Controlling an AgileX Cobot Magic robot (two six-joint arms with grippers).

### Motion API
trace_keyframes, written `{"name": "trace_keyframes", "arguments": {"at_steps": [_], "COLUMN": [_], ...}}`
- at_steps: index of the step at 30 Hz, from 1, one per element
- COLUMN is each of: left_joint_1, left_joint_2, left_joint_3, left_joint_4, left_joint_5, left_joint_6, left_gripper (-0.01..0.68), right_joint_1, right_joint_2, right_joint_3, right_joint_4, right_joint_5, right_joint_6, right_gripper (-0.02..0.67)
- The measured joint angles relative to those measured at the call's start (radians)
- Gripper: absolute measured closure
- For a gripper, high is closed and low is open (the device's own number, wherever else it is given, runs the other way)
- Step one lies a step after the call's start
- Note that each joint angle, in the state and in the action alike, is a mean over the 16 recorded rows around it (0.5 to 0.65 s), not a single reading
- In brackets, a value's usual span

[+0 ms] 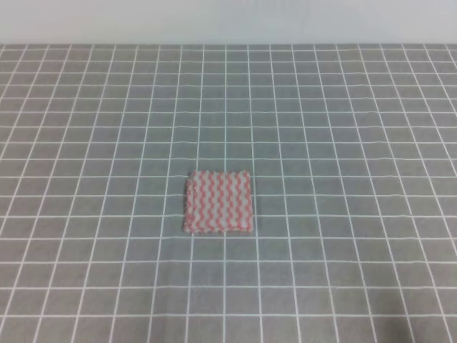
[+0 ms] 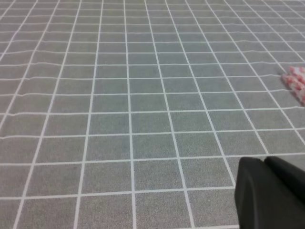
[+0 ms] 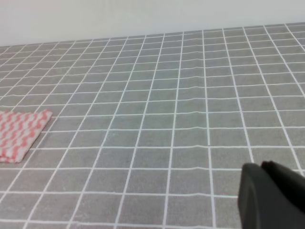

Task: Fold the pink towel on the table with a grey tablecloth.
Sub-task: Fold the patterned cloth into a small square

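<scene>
The pink towel (image 1: 218,201) lies flat near the middle of the table with a grey tablecloth (image 1: 343,107), as a small square about two grid squares wide with layered edges on its left side. Neither gripper shows in the exterior high view. In the left wrist view a dark part of my left gripper (image 2: 267,164) fills the bottom right corner, and a corner of the towel (image 2: 296,81) lies far off at the right edge. In the right wrist view my right gripper (image 3: 264,167) shows the same way, with the towel (image 3: 19,133) at the far left. Both grippers are well away from the towel and hold nothing that I can see.
A pale wall (image 1: 228,21) runs behind the table's far edge. The grey gridded cloth has slight ripples in the right wrist view (image 3: 200,86). No other objects are in view.
</scene>
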Motion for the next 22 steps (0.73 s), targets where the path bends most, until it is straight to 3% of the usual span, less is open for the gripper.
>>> {"name": "trace_keyframes", "arguments": {"at_steps": [22], "left_joint_1": [0.0], "left_joint_2": [0.003], "left_joint_3": [-0.006], "left_joint_4": [-0.001], "left_joint_5": [0.016], "left_joint_6": [0.0], "left_gripper": [0.675], "right_joint_1": [-0.001], "right_joint_2": [0.007], "right_joint_3": [-0.007], "right_joint_4": [0.001], "right_joint_5": [0.004], "right_joint_6": [-0.002], "right_gripper": [0.666]}}
